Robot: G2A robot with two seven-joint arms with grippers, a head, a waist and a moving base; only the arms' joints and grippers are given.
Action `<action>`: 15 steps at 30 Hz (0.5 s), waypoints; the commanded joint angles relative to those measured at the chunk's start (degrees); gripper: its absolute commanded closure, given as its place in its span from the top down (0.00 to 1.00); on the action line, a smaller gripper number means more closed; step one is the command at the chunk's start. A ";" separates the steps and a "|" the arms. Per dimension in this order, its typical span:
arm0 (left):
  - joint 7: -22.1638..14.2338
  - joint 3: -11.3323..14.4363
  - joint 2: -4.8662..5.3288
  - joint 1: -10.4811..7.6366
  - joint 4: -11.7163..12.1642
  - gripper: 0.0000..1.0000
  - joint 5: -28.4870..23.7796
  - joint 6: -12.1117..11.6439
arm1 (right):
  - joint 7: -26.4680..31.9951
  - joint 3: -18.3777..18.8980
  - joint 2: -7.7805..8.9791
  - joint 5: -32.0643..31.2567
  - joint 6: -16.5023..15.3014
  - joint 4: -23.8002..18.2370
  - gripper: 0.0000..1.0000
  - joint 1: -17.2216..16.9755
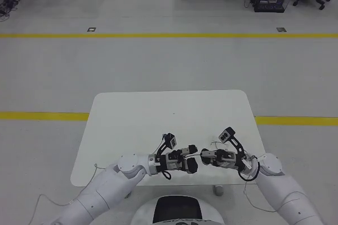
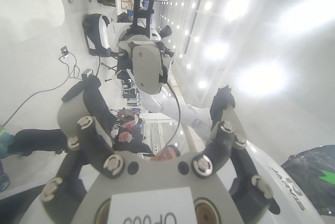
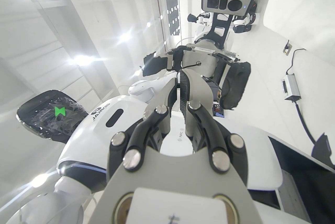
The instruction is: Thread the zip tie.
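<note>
A thin black zip tie (image 3: 190,65) sticks out from between the pads of my right gripper (image 3: 179,79), which is shut on it. Its free end points at the palm of my left gripper (image 3: 195,73), a short way ahead. My left gripper (image 2: 154,91) is wide open, with the tie's free end loose between its fingers (image 2: 83,94), and it faces the right gripper (image 2: 146,65) head on. From the top, the left gripper (image 1: 190,161) and the right gripper (image 1: 205,157) meet tip to tip above the table's front edge, and the tie (image 1: 203,152) is a fine dark line between them.
The white table (image 1: 169,112) has bare surface behind both arms. Both grippers hang close to its near edge. Grey floor with yellow lines lies beyond the table.
</note>
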 commanded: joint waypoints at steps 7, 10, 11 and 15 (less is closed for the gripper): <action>0.28 0.38 -0.23 -0.39 0.56 0.95 0.37 0.63 | 0.21 0.82 0.39 -2.39 1.72 0.45 0.00 0.04; 0.50 0.45 -0.27 -0.51 0.69 0.83 0.79 0.86 | 0.05 0.99 0.52 -3.64 2.18 0.75 0.00 0.18; 0.60 0.47 -0.28 -0.56 0.74 0.74 1.02 0.93 | -0.02 1.02 0.56 -4.08 2.29 0.80 0.00 0.21; 1.24 0.56 -0.33 -0.70 0.99 0.64 1.72 1.32 | -0.37 1.10 0.69 -5.43 2.68 0.82 0.00 0.28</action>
